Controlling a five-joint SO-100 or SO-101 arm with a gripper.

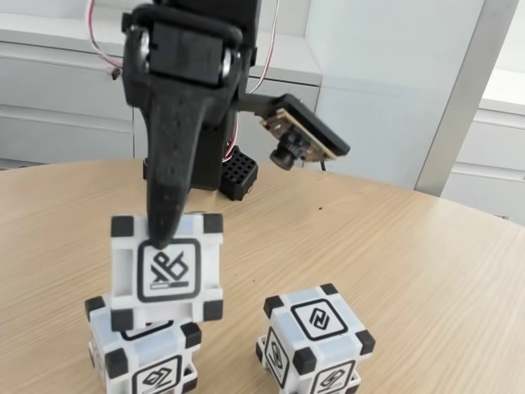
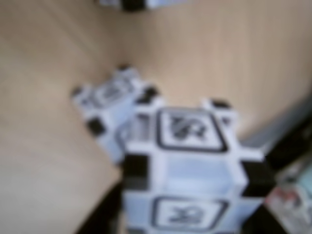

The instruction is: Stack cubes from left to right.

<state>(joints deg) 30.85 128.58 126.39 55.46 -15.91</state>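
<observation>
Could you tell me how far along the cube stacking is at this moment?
Nothing is finished yet. In hand: the end effector holds the upper cube on or just above the lower left cube, overlapping it and shifted a little right; whether it has settled is unclear, and there is no sign of release. Left: letting go, then dealing with the right cube, alone on the wooden table.

The round wooden table (image 1: pixel 426 254) carries two cubes (image 1: pixel 316 341) (image 1: pixel 148 361), perhaps touching nothing else.
</observation>
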